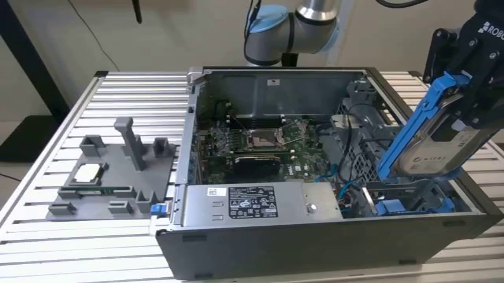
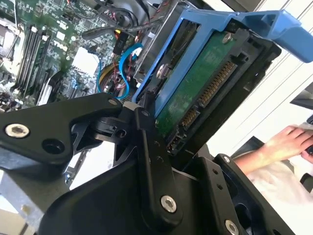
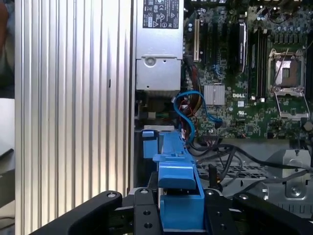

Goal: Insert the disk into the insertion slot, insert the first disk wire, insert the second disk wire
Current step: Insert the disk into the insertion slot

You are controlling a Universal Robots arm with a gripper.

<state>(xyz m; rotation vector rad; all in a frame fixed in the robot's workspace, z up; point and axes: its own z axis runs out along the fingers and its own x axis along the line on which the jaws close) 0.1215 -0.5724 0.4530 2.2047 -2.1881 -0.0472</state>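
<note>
One step in hand, the first: getting the disk [image 1: 438, 147] into the insertion slot [image 1: 403, 206]. Claw [image 1: 461, 109] clenched tight on the disk, at the right of the exterior view. Disk standing on end, tilted, just above the slot at lower right, not yet in. Probably calls for lining up with the slot, then a slow push down.

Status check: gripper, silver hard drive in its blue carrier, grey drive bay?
Gripper shut on blue-framed silver hard drive. Drive tilted above grey blue-railed drive bay, not seated. Blue cable looped beside bay.
</note>
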